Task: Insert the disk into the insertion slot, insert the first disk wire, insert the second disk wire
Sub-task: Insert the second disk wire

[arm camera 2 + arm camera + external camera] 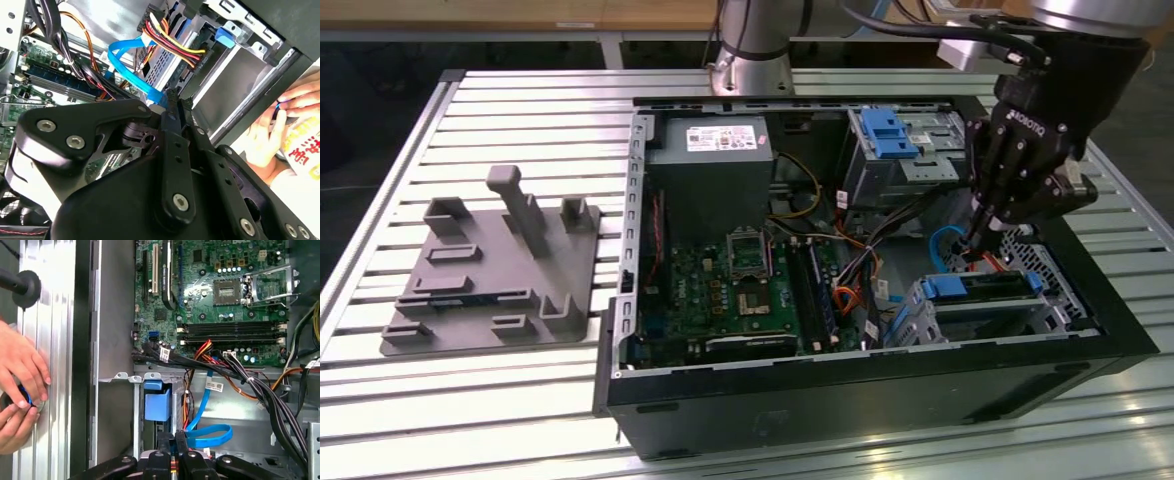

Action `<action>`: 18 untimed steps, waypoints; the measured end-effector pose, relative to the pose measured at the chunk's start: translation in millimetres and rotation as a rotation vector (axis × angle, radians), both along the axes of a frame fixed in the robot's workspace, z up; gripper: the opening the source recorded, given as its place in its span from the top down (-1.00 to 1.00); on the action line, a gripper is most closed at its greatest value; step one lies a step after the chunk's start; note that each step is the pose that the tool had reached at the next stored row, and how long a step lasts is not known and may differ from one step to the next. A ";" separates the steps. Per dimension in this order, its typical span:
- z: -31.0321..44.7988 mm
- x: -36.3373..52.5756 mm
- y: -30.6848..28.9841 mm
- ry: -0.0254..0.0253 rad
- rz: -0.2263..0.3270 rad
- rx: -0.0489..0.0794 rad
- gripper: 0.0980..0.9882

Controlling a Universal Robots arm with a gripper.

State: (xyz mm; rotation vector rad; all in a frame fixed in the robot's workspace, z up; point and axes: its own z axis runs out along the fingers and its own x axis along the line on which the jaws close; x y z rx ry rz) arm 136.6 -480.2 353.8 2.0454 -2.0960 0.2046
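Claw (983, 243) fingers closed on the blue wire's end above the disk's (983, 287) rear connectors, disk seated in the insertion slot (1051, 283), blue wire (207, 432) looped beside, person's hand (20, 365) on the table (520, 120) edge.

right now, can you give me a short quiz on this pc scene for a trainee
1. True or false: the disk already sits in the insertion slot.
2. The gripper is nearest to: A a screwdriver, B the blue cable by the disk, C a keyboard.
3. What lies on the table at the exterior view's left of the computer case?

Key: 1 true. 2 B. 3 the grey fixture.
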 end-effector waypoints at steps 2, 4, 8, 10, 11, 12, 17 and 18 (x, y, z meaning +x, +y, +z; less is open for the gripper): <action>-0.1 0.1 -1.2 0.0001 -0.001 0.021 0.86; -0.1 0.1 -2.7 0.0001 -0.001 0.055 0.86; -0.2 0.2 -6.9 0.0001 -0.001 0.116 0.86; -0.2 2.0 -8.9 0.0001 -0.001 0.126 0.86; -0.2 3.3 -9.6 0.0001 -0.001 0.131 0.86; -0.2 4.8 -10.3 0.0001 -0.001 0.135 0.86; -0.4 16.0 -13.3 0.0001 -0.001 0.152 0.86; -0.3 16.5 -14.6 0.0001 -0.001 0.153 0.86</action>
